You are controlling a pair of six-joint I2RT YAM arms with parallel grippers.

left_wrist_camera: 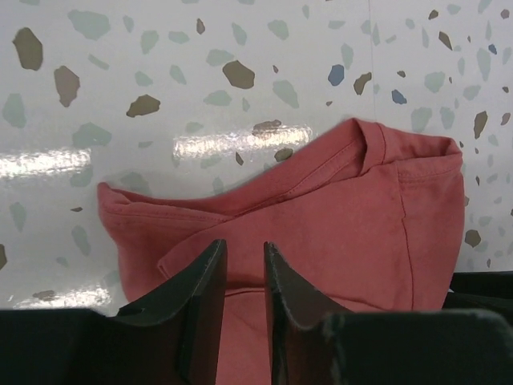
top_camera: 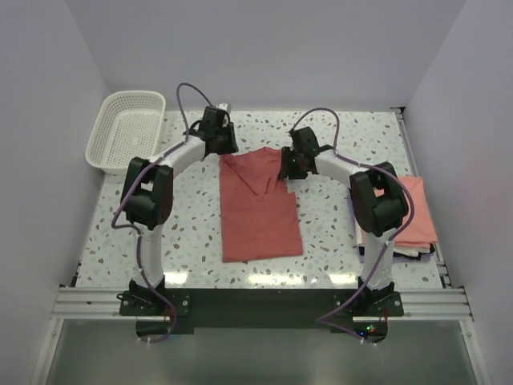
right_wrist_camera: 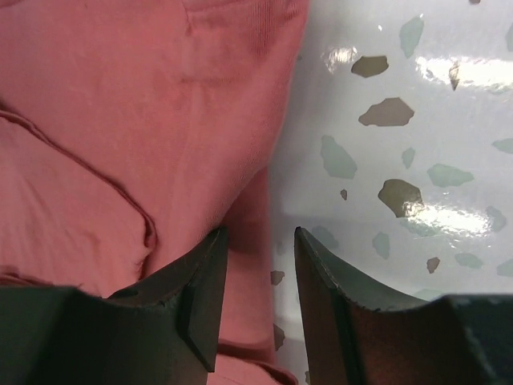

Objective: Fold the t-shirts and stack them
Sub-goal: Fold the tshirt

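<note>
— Terrazzo table (top_camera: 192,237) between white walls, seen from above. What sits on it?
— White lattice basket (top_camera: 132,95) at the far left corner, red t-shirt (top_camera: 260,212) in the centre, salmon t-shirt (top_camera: 418,210) at the right edge.
— Left wrist?
— Left hand (left_wrist_camera: 245,245) narrowly parted over red cloth.
— Right wrist?
— Right hand (right_wrist_camera: 260,233) narrowly parted, astride the shirt's edge.

middle t-shirt (top_camera: 260,210): dusty red, plain
side t-shirt (top_camera: 418,210): salmon pink
basket (top_camera: 128,132): white
table (top_camera: 329,233): white, coloured speckles
</note>
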